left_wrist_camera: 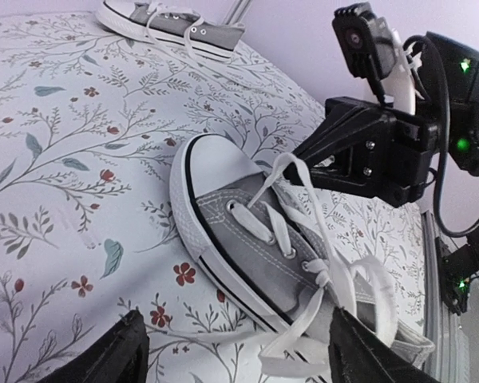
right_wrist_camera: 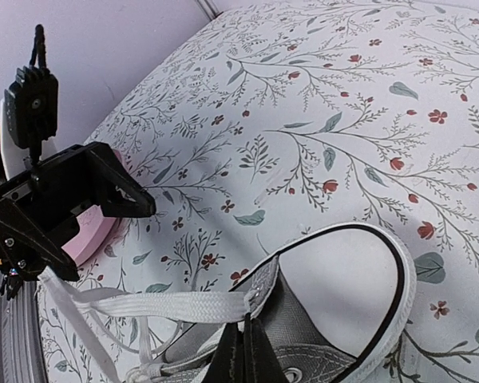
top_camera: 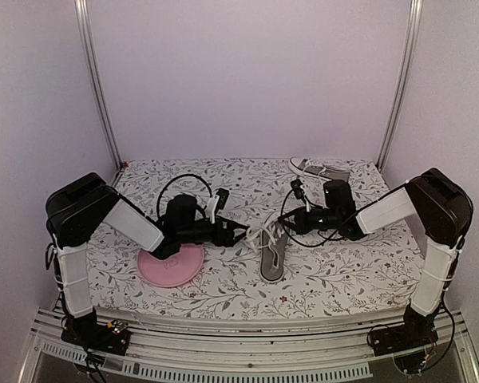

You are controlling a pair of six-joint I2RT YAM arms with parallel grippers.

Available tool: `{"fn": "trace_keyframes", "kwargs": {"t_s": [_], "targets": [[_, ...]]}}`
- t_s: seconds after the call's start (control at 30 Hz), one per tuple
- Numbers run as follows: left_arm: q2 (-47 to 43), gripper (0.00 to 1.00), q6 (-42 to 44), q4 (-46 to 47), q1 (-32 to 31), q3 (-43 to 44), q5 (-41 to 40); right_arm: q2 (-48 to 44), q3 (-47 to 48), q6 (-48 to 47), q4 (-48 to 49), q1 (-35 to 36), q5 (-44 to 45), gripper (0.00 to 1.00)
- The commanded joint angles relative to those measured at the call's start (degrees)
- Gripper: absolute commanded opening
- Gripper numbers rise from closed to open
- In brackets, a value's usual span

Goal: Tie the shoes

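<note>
Left wrist — left gripper (left_wrist_camera: 235,339) jaws apart, far shoe (left_wrist_camera: 172,24) shown | right wrist — right gripper (right_wrist_camera: 245,339) jaws clamp lace (right_wrist_camera: 168,306), plate (right_wrist_camera: 96,231) shown

The left wrist view's top edge cuts off the far shoe (left_wrist_camera: 176,28); its bottom edge cuts off the heel of the near shoe (left_wrist_camera: 247,231). From above, the left arm (top_camera: 136,223) covers part of the pink plate (top_camera: 172,271). The right gripper (right_wrist_camera: 241,359) shows only its closed tips, which hide where the lace (right_wrist_camera: 160,305) meets them.
</note>
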Motion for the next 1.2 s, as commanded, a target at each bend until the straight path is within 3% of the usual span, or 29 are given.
{"fn": "trace_keyframes", "kwargs": {"t_s": [0.0,0.17,0.33,0.53,0.67,0.77,0.9,1.17], "targets": [[-4.4,0.77,-1.9,4.5,0.6,-4.3,-5.5,-3.6,-2.2,1.9,1.1,-0.2,5.5,0.02],[-6.8,0.74,-2.8,5.0,0.1,-7.8,-7.0,-6.1,-4.3,2.9,1.0,-0.3,9.4,0.02],[-7.1,0.52,-2.4,2.5,-0.3,-7.6,-6.4,-7.3,-5.3,3.4,0.9,-0.4,11.4,0.02],[-5.6,0.42,-2.5,2.7,-3.9,-7.1,-3.9,-7.5,-5.1,3.9,0.8,-0.6,11.9,0.02],[-4.6,0.44,-3.6,2.4,-6.6,-6.5,-3.8,-7.3,-4.7,1.6,0.7,-0.6,6.5,0.03],[-4.0,0.48,-5.0,3.3,-7.6,-6.6,-4.2,-6.0,-1.8,-1.0,-3.3,-0.6,3.8,0.09],[-2.9,0.5,-5.8,3.7,-8.4,-6.4,-5.3,-3.8,3.3,0.6,-10.8,-0.6,5.9,0.35],[-3.4,0.59,-7.4,2.3,-8.8,-7.2,-8.4,-2.9,9.6,14.1,-23.8,3.4,16.9,0.39]]}}
